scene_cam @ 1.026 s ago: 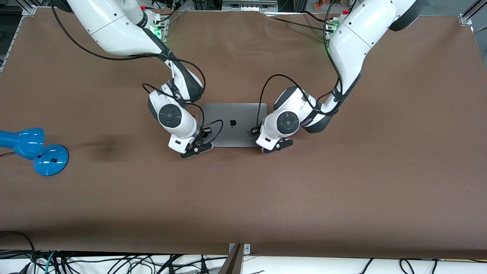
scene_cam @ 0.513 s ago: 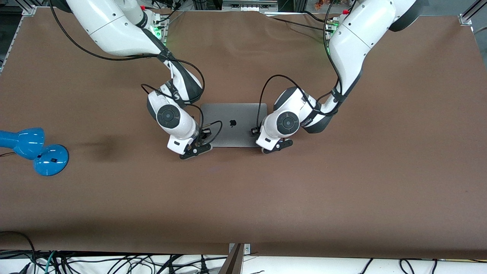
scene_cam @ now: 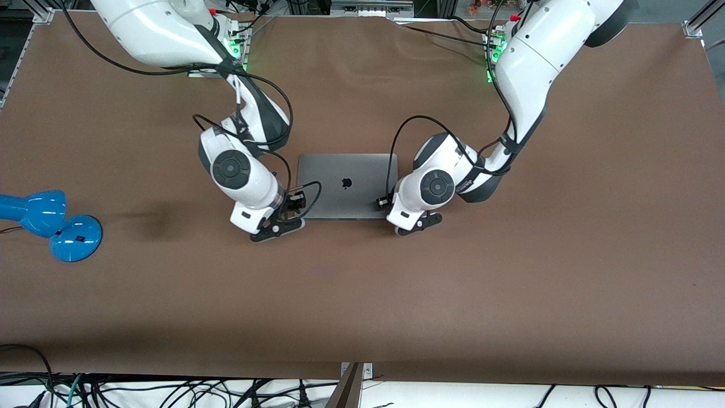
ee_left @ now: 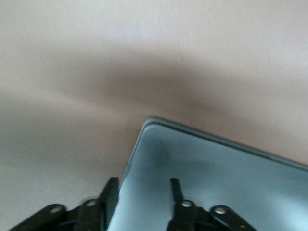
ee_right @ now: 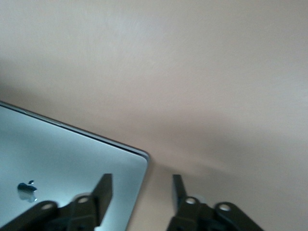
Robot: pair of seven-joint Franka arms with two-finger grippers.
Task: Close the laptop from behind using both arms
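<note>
The laptop [scene_cam: 347,186] lies shut and flat on the brown table [scene_cam: 510,283], midway between the two arms' ends, its grey lid up and a dark apple logo [scene_cam: 346,183] the only mark on it; no writing can be read. The right claw [ee_right: 139,192] hangs over the lid's corner toward the right arm's end, fingers [ee_right: 102,190] apart, one above the lid and the other above bare table, gripping nothing. The left claw [ee_left: 142,192] hangs over the corner toward the left arm's end, also spread and empty, straddling the lid's edge. A blue desk lamp [scene_cam: 51,224] lies near the table's edge at the right arm's end, well apart from the right claw [scene_cam: 277,229]; nothing stands between either claw and the laptop. Since a second ago both wrists have drawn outward from the laptop, the right one more, and the left claw [scene_cam: 418,222] straddles the lid's edge.
</note>
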